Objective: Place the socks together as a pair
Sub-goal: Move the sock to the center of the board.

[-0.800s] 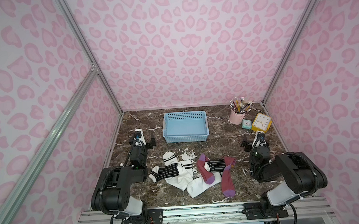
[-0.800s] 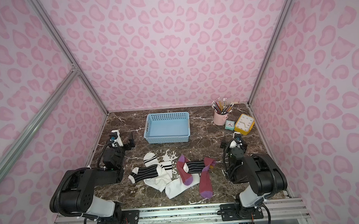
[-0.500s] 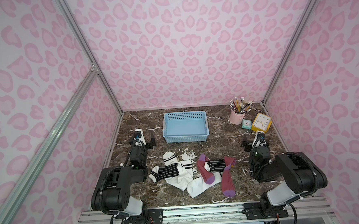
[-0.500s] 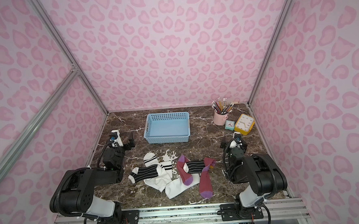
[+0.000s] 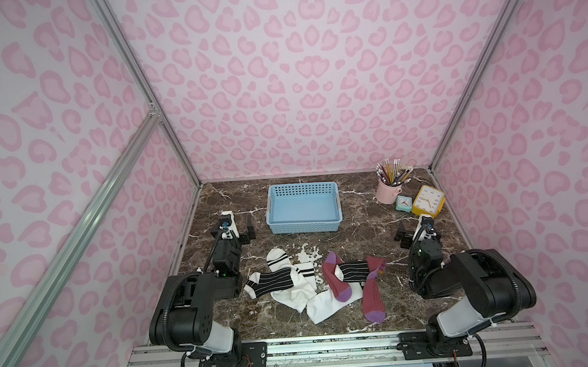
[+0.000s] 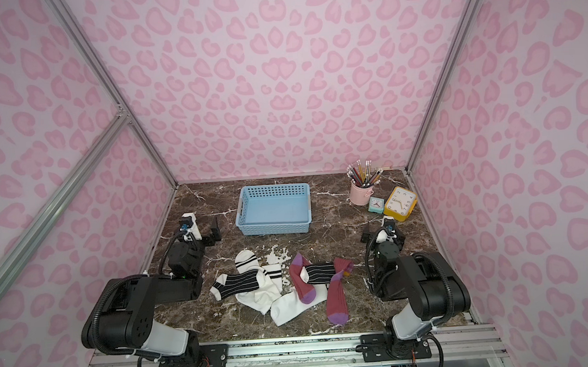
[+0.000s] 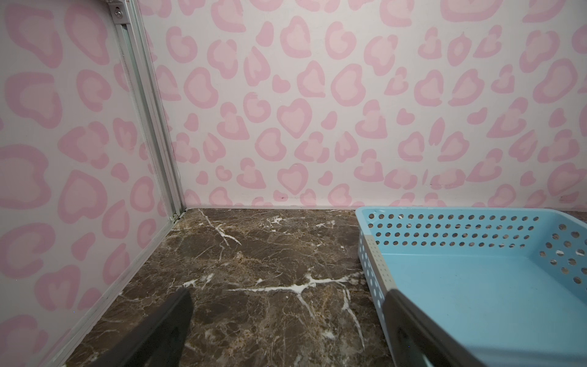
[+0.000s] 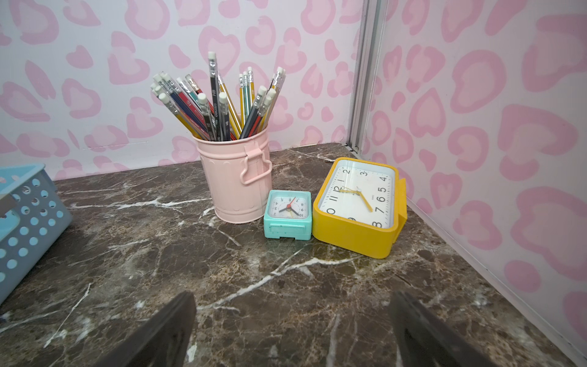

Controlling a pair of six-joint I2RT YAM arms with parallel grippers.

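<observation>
Nothing has shifted in the last moment. My arms sit folded back just as they were, and the socks (image 5: 293, 291) lie in the same tangle on the worktop (image 5: 357, 222), near its front edge and between my two arms. My left hand (image 5: 236, 227) is held up beside the blue basket (image 5: 305, 227), released, with only bare worktop between its spread fingers. My right hand (image 5: 415, 232) is likewise spread and empty, facing the pencil cup (image 8: 236, 181) and the yellow clock (image 8: 355, 206), well apart from the heap. So I judge the pairing has not begun.

The six socks are mixed. On my left side of the heap, one black striped sock (image 5: 270, 284) overlaps a white banded sock (image 5: 278, 257). The second black striped sock (image 5: 354, 271) lies between the two maroon ones and touches both. One maroon sock (image 5: 332, 279) lies with its purple toe on the second white sock (image 5: 321, 307). The other maroon sock (image 5: 372, 292) stretches toward the front edge.

No two alike lie together yet. The maroon pair looks the easiest start, being close together and nearest my right hand. Where the soft fabric overlaps, lifting one sock may drag its neighbour along.
</observation>
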